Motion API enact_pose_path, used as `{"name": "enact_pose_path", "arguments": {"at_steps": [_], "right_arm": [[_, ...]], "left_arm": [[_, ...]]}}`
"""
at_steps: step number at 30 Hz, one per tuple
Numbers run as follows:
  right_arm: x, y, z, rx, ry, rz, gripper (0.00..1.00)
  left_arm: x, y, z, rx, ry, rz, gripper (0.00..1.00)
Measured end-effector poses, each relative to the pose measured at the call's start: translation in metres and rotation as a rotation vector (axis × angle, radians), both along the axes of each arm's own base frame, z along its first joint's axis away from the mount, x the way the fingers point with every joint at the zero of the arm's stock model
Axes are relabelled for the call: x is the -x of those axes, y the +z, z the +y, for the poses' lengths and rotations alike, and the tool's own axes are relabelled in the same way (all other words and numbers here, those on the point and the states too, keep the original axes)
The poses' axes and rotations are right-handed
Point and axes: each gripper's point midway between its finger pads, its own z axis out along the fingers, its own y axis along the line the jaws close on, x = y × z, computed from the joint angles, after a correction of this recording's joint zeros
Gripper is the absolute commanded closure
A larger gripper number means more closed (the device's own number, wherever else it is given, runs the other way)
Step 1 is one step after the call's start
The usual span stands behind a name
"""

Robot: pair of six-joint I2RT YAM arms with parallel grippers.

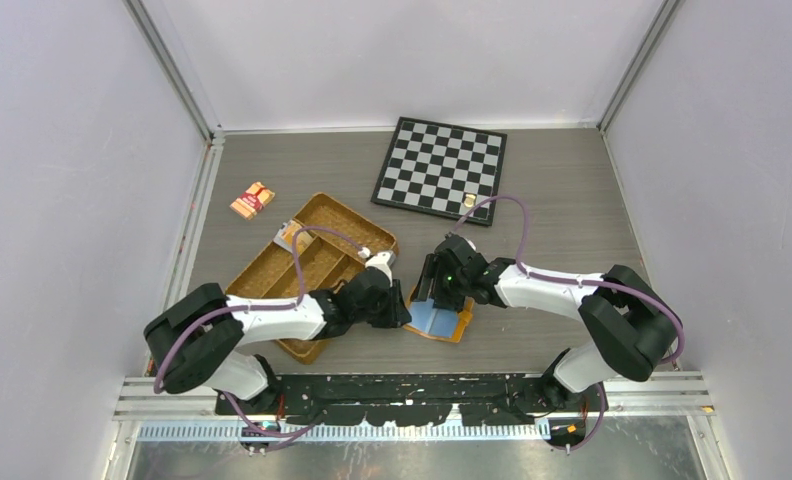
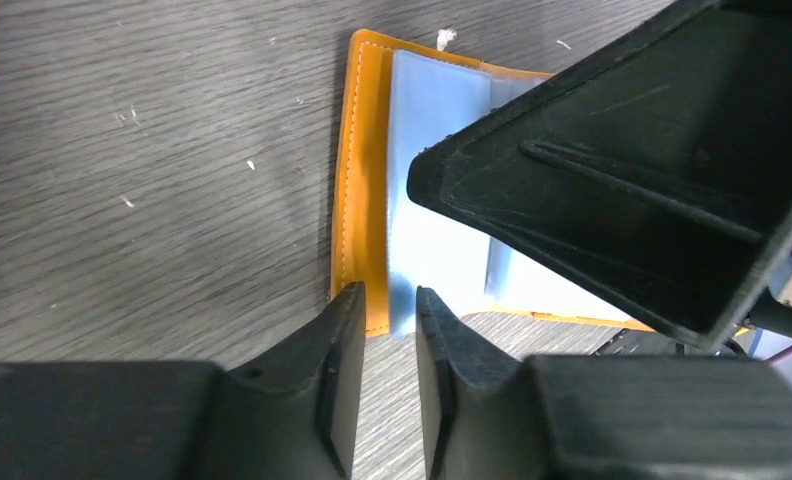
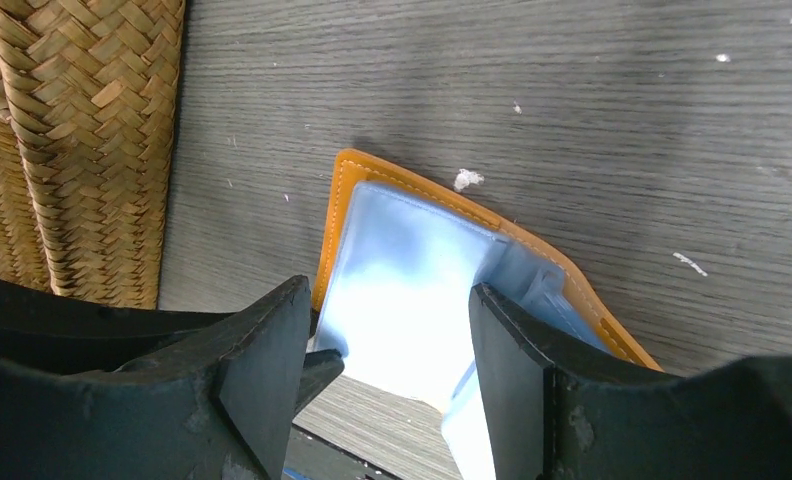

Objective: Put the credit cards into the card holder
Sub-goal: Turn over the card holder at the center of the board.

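Right jaws wide, left jaws narrow, over one open card holder point(image 3: 334, 222); one woven tray point(image 3: 92, 130).

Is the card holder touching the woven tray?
Apart. The right wrist view shows a strip of bare table between the card holder's orange edge and the woven tray.

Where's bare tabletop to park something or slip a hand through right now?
Free: the far strip between the packet and the chessboard; the right side, from the chessboard down to the right arm. Crowded: near centre, where the left tool and right tool meet over the card holder beside the tray.
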Motion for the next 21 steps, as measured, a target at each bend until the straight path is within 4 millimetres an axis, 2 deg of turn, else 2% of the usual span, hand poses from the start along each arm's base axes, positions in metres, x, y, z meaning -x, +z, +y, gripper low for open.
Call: {"name": "enact_pose_path", "arguments": {"at_steps": [3,6,14,21], "right_arm": [[-0.001,0.0,-0.001,0.005,-0.005,-0.004,0.35],[-0.002,0.001,-0.007,0.031,-0.022,-0.014,0.35],[0.008,0.002,-0.027,0.129,-0.053,-0.008,0.35],[0.027,0.009,-0.027,0.145,-0.036,-0.008,0.37]], "left_arm": [[0.0,-0.007,-0.004,-0.007,-0.009,0.013,0.92],[0.002,-0.012,-0.006,-0.017,-0.014,0.025,1.0],[0.001,-0.013,-0.014,-0.015,-0.009,0.039,1.0],[0.001,-0.013,-0.013,-0.016,0.005,0.041,1.0]]}}
